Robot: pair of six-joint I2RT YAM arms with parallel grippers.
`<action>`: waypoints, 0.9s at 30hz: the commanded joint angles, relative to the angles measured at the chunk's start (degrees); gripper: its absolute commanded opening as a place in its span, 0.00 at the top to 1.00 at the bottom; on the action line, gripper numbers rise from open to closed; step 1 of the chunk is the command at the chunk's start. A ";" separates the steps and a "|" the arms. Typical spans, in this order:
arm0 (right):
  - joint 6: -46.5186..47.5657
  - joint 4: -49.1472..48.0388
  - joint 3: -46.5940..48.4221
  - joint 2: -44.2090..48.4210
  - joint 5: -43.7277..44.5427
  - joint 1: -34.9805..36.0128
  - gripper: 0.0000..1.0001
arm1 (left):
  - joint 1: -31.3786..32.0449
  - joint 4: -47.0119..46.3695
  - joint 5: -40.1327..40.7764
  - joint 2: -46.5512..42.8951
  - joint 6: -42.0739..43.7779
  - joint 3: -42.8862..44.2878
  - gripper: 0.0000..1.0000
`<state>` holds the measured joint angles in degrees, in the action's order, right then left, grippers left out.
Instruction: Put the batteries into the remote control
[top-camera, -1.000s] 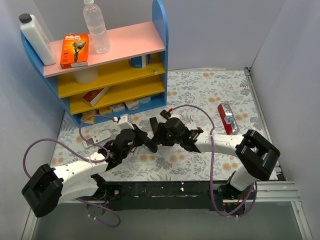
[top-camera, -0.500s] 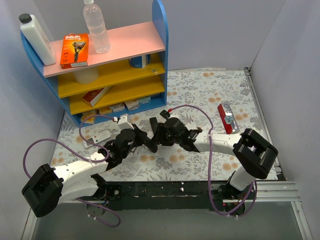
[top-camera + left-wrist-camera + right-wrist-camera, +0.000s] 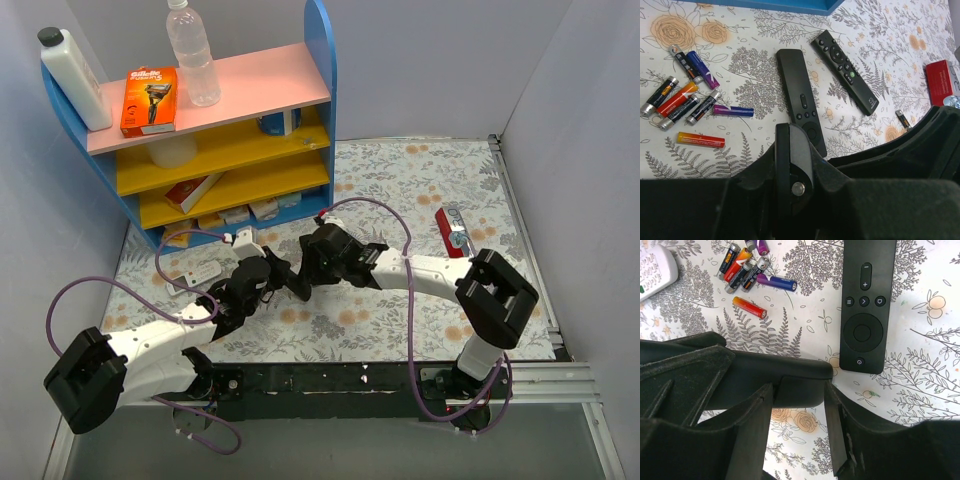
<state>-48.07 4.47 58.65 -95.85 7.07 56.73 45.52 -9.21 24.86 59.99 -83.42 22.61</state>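
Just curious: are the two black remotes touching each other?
Apart. The left wrist view shows flowered cloth between the few-button remote and the many-button remote.

— Where is the remote?
— The remote (image 3: 799, 95) lies flat and face up on the floral cloth (image 3: 765, 30). It is slim and black, with small buttons above a round ring pad at its near end.
— And the batteries?
— Several batteries show. One is tiny and dark with a yellowish band, lying on its side alone, well to the right of the remote.
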 commanded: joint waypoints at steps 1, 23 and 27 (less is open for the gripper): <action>5.00 10.90 4.53 -4.25 3.38 1.80 0.48 | 0.54 1.65 0.27 0.92 2.64 2.00 1.00; 7.91 10.21 2.87 -0.48 7.60 1.72 0.56 | 0.54 5.61 4.76 1.36 2.56 3.14 1.00; 7.47 9.95 1.73 1.10 7.69 1.37 0.56 | 0.54 6.14 5.11 1.10 2.21 3.05 1.00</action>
<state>-41.80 9.85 62.78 -96.53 12.16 58.61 45.91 -7.14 26.92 61.41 -82.17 24.82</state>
